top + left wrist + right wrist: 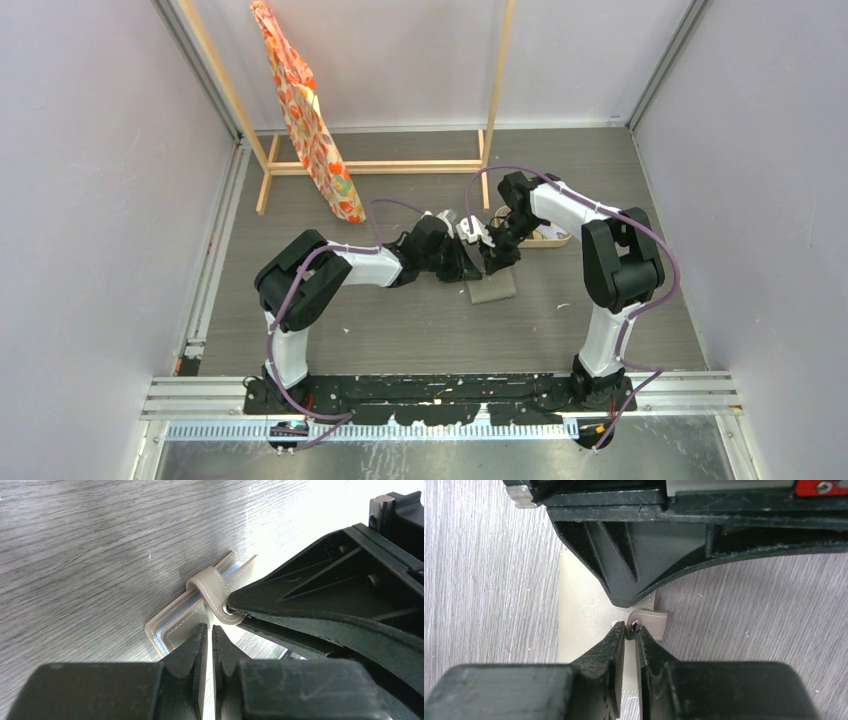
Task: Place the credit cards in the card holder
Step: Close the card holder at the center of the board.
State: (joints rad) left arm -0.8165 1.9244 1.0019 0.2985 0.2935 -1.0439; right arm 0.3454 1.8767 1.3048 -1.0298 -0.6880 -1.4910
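Fingertips (614, 642) of the right gripper (629, 629) are pressed nearly together on the free end of a strap (653, 622), right at its small metal snap. The pinch looks closed on that tab. The strap belongs to the card holder (579, 600), a flat pale grey case lying on the wood-grain table (484, 580), mid-table between the two arms.

Seen from this gripper, the case spreads to one side while the tab pokes past the case's edge to the other. The strap runs crosswise over that edge, looping from the top face round the side. Freeing it would probably mean pulling along the strap, away from the case.

The left gripper (209, 635) comes in from the opposite side, its jaws drawn to a thin slit at the case's near edge. Whether they catch the cover cannot be told. Only the right gripper is on the strap.

No credit cards show clearly. A beige tray (555, 240) sits just beyond the right arm, its contents too small to make out.
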